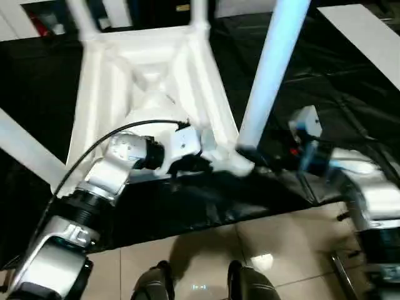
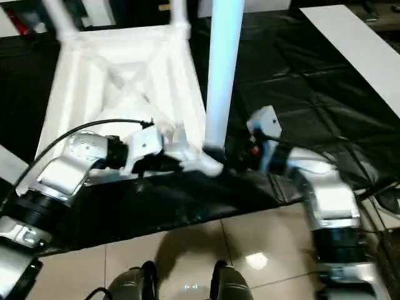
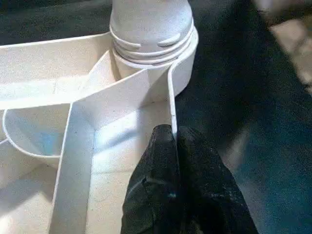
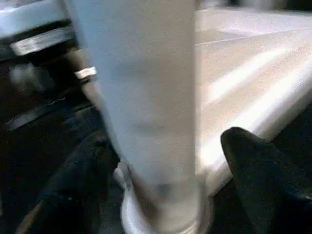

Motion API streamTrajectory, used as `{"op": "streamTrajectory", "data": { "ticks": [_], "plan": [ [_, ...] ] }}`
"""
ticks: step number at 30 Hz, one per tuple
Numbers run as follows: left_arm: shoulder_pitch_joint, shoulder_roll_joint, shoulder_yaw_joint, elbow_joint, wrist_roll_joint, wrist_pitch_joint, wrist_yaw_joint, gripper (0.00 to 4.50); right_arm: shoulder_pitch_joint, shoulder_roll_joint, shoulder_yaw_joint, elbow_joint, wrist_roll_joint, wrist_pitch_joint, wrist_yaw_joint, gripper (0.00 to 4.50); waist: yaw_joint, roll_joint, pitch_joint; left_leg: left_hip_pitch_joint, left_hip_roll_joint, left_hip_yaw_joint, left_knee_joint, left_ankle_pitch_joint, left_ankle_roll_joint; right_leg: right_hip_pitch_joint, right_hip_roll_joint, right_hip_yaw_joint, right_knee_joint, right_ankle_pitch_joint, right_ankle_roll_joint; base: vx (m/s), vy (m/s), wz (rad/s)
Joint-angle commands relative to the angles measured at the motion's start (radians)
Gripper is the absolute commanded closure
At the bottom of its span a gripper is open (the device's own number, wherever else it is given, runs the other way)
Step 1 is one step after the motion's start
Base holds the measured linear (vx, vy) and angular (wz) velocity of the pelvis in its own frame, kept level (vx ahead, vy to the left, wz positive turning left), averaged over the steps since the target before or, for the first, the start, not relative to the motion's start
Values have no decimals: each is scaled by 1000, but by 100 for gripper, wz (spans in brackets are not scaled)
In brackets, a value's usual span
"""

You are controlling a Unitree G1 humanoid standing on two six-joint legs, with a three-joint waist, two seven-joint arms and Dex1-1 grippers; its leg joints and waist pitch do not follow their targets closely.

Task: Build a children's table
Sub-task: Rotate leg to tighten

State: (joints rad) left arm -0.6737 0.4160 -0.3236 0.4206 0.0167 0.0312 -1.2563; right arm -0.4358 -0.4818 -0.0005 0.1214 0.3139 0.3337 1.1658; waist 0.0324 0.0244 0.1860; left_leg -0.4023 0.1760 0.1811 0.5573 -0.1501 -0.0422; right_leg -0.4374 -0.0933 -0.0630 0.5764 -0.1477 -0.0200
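- Your left arm (image 1: 106,172) comes up from the lower left of the head view, black cable looping over the wrist.
- Table top (image 1: 147,81) lies upside down on the black sheet (image 1: 350,94), taking the upper left and centre of the head view, ribbed underside up.
- Two legs (image 1: 199,12) stand in the far corner sockets along the top edge of the frame; they run out of frame at once. Another white leg (image 1: 25,150) slants in at the left edge; you can't tell from these frames where its base sits.
- Left gripper (image 3: 174,146) sits at the near edge of the table top, just left of the near right corner. Its black fingers (image 3: 156,180) are pressed together with the thin side wall (image 3: 171,105) pinched between them, one finger inside the rim, one outside.
- Near right corner socket (image 3: 183,73) has a leg (image 1: 272,69) standing in it, upright with a slight lean, rising out through the top of the head view. In the left wrist view the leg's ringed base sits in the socket.
- Right gripper (image 4: 161,170) is just right of that leg base, centre right in the head view. Its fingers (image 4: 258,165) stand spread either side of the leg; the blurred right wrist view doesn't let you tell whether they touch it.
- Your right arm (image 2: 325,194) runs down to the lower right corner over the tiled floor (image 1: 275,244).
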Motion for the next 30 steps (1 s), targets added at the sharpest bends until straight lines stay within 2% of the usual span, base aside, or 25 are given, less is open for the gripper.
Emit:
{"op": "streamTrajectory", "data": {
  "ticks": [1,4,8,13,15,18,22,25,28,29,30],
  "plan": [
    [10,23,-77,15,-5,-59,-157,450,-15,-41,33,19,44,-5,155,82,-2,1,-87,32,50,-6,-51,-160,143,67,-47,45,-46,-107,-304,0,0,0],
    [7,34,-86,18,-10,-71,-197,450,-27,-52,46,37,49,-5,202,111,5,-1,-89,29,51,-5,-48,-144,153,66,-50,45,-41,-88,-318,0,0,0],
    [-8,59,-119,31,-1,-121,-255,450,-62,-69,87,87,45,-17,283,147,10,-3,-91,31,53,-6,-48,-150,138,65,-51,46,-41,-122,-321,0,0,0],
    [-28,48,-116,67,1,-155,-277,450,-86,-66,116,122,52,-28,340,187,18,-4,-93,31,54,-5,-46,-145,134,66,-53,47,-41,-127,-318,0,0,0],
    [-33,41,-115,74,5,-162,-278,450,-89,-62,138,128,41,-38,362,213,18,-8,-95,30,53,-5,-46,-143,134,68,-52,46,-40,-134,-315,0,0,0],
    [-35,40,-119,80,4,-168,-277,450,-95,-59,147,136,42,-38,373,239,19,-9,-98,30,52,-5,-44,-128,138,67,-51,46,-38,-123,-316,0,0,0],
    [-37,38,-117,96,8,-178,-266,450,-97,-60,148,141,55,-24,383,251,21,-9,-100,29,51,-4,-41,-117,148,68,-51,45,-36,-109,-320,0,0,0],
    [-31,21,-86,85,-8,-123,-226,450,-76,-44,120,105,92,34,328,253,21,-8,-102,31,52,-4,-41,-117,148,68,-50,46,-35,-106,-323,0,0,0],
    [-24,0,-61,60,-7,-30,-147,450,-50,-16,97,67,94,64,231,253,22,-9,-100,28,53,-5,-42,-121,140,67,-50,46,-37,-132,-319,0,0,0],
    [-22,-11,-52,50,-6,3,-111,450,-36,2,96,52,71,54,175,254,22,-6,-95,29,51,-5,-44,-159,125,65,-52,45,-45,-195,-307,0,0,0],
    [-21,-16,-49,45,-4,17,-97,450,-32,13,95,47,61,54,148,254,19,-10,-91,29,49,-6,-47,-194,104,63,-53,46,-54,-267,-284,0,0,0]
  ]
}}
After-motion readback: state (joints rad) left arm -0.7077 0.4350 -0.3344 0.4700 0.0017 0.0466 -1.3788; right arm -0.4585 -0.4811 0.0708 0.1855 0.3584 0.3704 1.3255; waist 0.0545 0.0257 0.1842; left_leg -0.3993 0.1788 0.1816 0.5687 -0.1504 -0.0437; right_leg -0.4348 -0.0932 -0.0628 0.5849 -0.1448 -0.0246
